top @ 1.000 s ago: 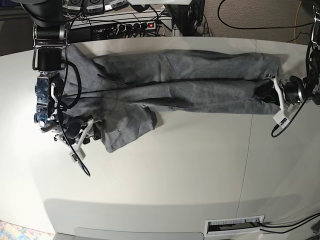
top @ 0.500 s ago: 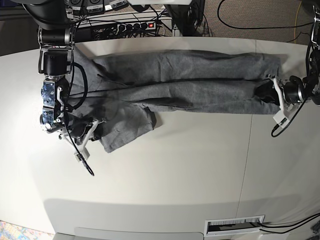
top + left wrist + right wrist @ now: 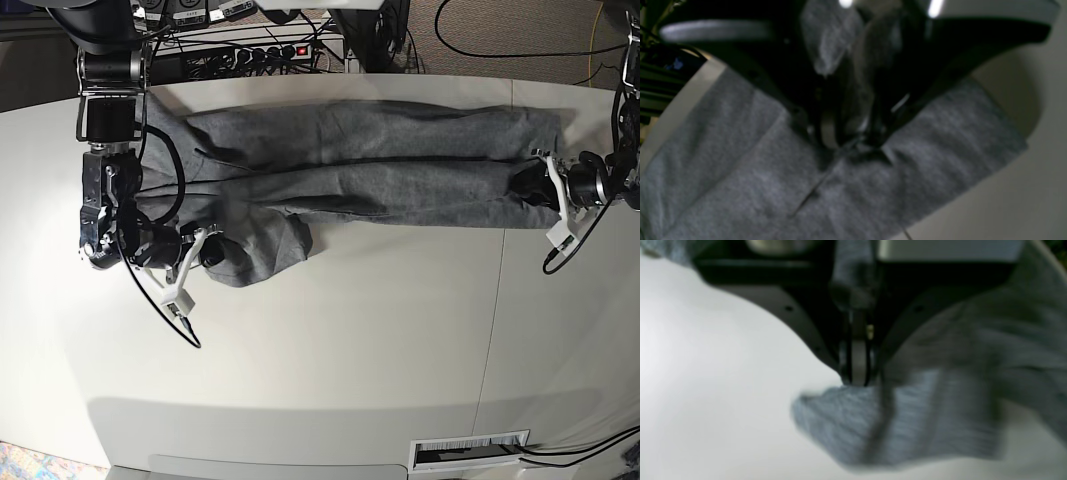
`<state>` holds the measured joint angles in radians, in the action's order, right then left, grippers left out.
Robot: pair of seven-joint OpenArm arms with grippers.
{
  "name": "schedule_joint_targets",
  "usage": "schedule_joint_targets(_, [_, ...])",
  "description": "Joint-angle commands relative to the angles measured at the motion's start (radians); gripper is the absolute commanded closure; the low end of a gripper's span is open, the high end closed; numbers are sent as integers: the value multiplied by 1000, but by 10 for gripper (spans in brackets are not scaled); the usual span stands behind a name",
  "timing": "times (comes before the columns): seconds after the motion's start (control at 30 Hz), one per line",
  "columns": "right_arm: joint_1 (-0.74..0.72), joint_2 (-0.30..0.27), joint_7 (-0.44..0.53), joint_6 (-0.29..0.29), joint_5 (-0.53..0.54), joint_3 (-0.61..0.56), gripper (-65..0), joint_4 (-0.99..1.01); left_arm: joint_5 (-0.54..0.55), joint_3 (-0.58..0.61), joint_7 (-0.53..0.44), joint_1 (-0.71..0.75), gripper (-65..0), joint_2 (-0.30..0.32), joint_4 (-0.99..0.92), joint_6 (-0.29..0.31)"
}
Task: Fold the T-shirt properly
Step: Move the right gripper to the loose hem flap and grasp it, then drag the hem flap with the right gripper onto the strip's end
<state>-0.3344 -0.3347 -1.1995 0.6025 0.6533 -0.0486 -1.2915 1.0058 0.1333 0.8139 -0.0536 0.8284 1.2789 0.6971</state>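
Across the white tabletop the T-shirt is lying stretched out long and narrow. Right claw is pinching a bunched sleeve corner tight, and left claw is clamping down on the hem at the other end.

Base view: overhead, facing down on table. Wrist views: very close, down along fingers onto shirt, shared with base.

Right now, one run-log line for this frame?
stage: fold in progress | right gripper: shut on T-shirt sleeve end | left gripper: gripping hem end | table: shirt stretched lengthwise
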Motion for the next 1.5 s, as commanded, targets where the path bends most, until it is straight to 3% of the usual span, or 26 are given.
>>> schedule_joint_targets(0.0, [-19, -15, -1, 6, 29, 5, 0, -45, 0, -8, 0, -10, -167, 19, 8, 1])
schedule_joint_targets(0.17, [35, -22, -74, 6, 69, 5, 0, -184, 0, -8, 0, -10, -167, 19, 8, 1])
schedule_joint_targets(0.47, [248, -118, -91, 7, 98, 13, 0, -399, -1, -8, 0, -10, -167, 19, 8, 1])
schedule_joint_targets(0.87, [602, -125, -69, 31, 135, 283, 0, -689, 0, -8, -2, -10, -167, 19, 8, 1])
schedule_joint_targets(1.13, [620, -126, -74, 30, 0, 347, 0, -692, 0, -8, -3, -10, -167, 19, 8, 1])
schedule_joint_targets(1.33, [614, -130, -40, 30, -14, 347, 0, -692, 0, -8, -3, -10, -167, 19, 8, 1])
schedule_joint_targets(1.47, [576, -129, -34, 30, -18, 347, -62, -692, 0, -8, -3, -10, -167, 19, 8, 1])
